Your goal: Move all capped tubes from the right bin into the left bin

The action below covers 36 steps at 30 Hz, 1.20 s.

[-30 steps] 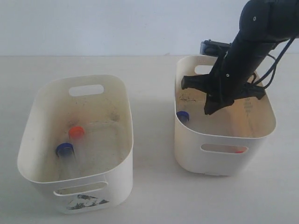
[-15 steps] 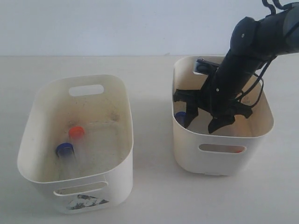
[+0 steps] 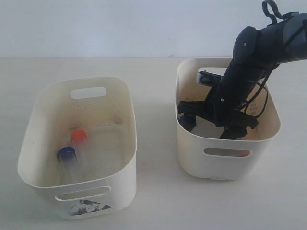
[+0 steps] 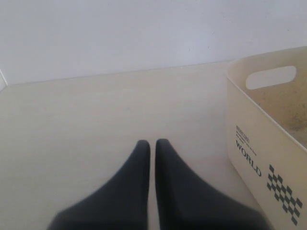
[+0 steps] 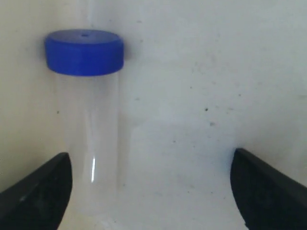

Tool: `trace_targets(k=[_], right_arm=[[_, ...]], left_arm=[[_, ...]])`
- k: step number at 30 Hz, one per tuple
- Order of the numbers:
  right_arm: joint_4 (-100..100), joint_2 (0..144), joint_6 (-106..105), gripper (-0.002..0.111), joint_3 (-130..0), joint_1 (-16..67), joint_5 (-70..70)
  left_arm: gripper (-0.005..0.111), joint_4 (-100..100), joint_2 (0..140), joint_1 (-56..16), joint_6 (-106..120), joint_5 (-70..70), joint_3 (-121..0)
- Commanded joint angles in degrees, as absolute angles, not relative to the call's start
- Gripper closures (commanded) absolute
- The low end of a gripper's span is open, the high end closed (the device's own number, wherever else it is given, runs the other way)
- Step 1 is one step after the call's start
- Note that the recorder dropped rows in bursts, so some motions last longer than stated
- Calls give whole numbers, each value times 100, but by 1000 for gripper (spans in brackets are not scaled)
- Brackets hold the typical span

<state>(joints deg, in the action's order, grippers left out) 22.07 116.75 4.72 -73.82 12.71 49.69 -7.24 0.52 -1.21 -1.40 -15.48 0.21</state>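
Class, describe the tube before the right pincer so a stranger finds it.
Find the plain-fronted right bin, where the arm dips in. At its left wall is a clear blue-capped tube; the other blue-capped tube is in the stickered bin.

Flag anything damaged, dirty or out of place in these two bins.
The left bin wears a torn dark sticker remnant below its front slot, and its inside is grimy. The right bin has faint dark specks inside. Nothing is spilled or tipped.
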Motion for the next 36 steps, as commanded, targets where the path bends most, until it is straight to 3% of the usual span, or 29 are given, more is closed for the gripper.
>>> trace_targets(k=[1,8,14,21,26,36], right_arm=[[2203,11936,517,25,-7376,1428,4838],[1787,12075,918,27,-7376,1482,4786],[1251,12075,1294,59,-7376,1482,4822],[1218,12062,1294,82,-7376,1482,4859],[1139,12006,1294,109,-7388,1482,4883],[568,10942,1294,108,-7999,1482,4911]], left_arm=[[102,-660,37,-104,-206,-1494,0],[102,-660,37,-104,-206,-1494,0],[102,-660,37,-104,-206,-1494,0],[102,-660,42,-114,-206,-1494,0],[102,-660,42,-114,-206,-1494,0],[102,-660,42,-114,-206,-1494,0]])
